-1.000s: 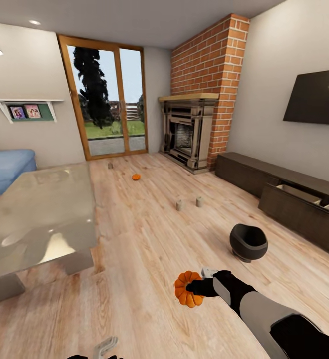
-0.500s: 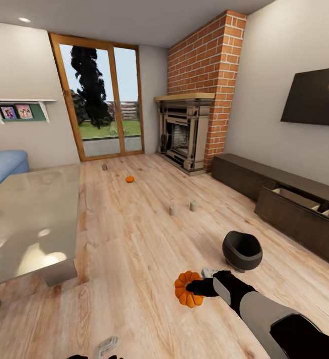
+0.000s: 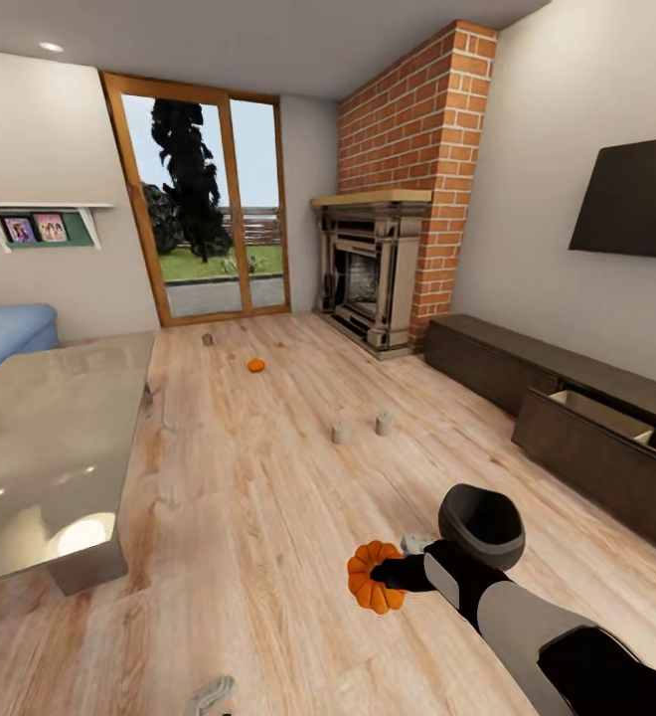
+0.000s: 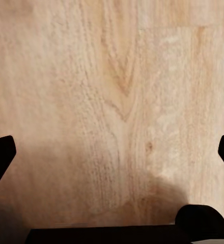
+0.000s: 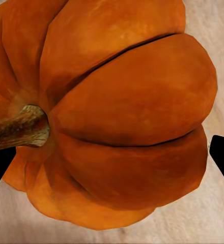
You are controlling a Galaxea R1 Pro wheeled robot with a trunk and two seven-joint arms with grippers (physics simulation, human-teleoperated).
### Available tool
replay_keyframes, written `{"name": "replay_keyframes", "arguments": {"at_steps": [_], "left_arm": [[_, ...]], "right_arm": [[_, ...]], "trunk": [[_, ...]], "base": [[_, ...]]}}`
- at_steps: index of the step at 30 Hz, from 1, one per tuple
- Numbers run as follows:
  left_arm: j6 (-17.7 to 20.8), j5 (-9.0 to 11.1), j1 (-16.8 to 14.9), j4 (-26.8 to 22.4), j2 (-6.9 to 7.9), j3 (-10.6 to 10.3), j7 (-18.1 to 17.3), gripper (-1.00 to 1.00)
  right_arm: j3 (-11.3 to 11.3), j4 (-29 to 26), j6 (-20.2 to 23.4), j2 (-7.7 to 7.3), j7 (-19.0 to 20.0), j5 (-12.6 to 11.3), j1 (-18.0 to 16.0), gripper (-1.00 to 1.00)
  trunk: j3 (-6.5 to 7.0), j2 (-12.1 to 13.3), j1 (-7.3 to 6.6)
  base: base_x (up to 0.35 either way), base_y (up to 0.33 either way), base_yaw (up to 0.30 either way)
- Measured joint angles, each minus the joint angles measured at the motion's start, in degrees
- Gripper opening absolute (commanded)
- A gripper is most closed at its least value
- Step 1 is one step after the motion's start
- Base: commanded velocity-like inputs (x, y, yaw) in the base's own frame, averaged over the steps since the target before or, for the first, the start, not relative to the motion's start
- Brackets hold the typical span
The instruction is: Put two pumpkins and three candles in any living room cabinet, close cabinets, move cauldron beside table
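Cauldron (image 3: 481,525) nearer after camera shift, right arm outstretched, jaws clamped on pumpkin (image 3: 370,577), left jaws apart

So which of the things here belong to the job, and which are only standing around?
Job: held pumpkin in right pincer; floor pumpkin; three candles; cauldron; cabinet, drawer open; table.

Around: fireplace, television, sofa, wall shelf.

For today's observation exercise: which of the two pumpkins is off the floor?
The pumpkin held in the right gripper, close in front of the robot. The other pumpkin sits far off on the floor near the glass door.
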Motion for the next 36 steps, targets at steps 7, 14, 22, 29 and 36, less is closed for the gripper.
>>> {"name": "replay_keyframes", "arguments": {"at_steps": [7,14,22,29,36], "left_arm": [[-0.4,0.0,0.0,0.2,0.0,0.0,0.0,1.0],[-0.4,0.0,0.0,0.2,0.0,0.0,0.0,1.0],[-0.4,0.0,0.0,0.2,0.0,0.0,0.0,1.0],[-0.4,0.0,0.0,0.2,0.0,0.0,0.0,1.0],[-0.4,0.0,0.0,0.2,0.0,0.0,0.0,1.0]], "right_arm": [[0.0,0.0,0.0,0.0,0.0,0.0,0.0,-1.0],[0.0,0.0,0.0,0.0,0.0,0.0,0.0,-1.0],[0.0,0.0,0.0,-0.01,0.0,0.0,0.0,-1.0],[0.0,0.0,0.0,0.0,0.0,0.0,0.0,-1.0],[0.0,0.0,0.0,0.0,0.0,0.0,0.0,-1.0]], "trunk": [[0.59,0.0,0.0],[0.86,0.0,0.0],[0.88,0.0,-0.01],[0.88,0.0,-0.01],[0.88,0.0,-0.01]], "base": [[0.264,-0.228,0.088],[0.275,-0.209,0.037],[0.325,-0.049,0.206],[0.335,-0.001,0.282],[0.335,0.0,0.265]]}}
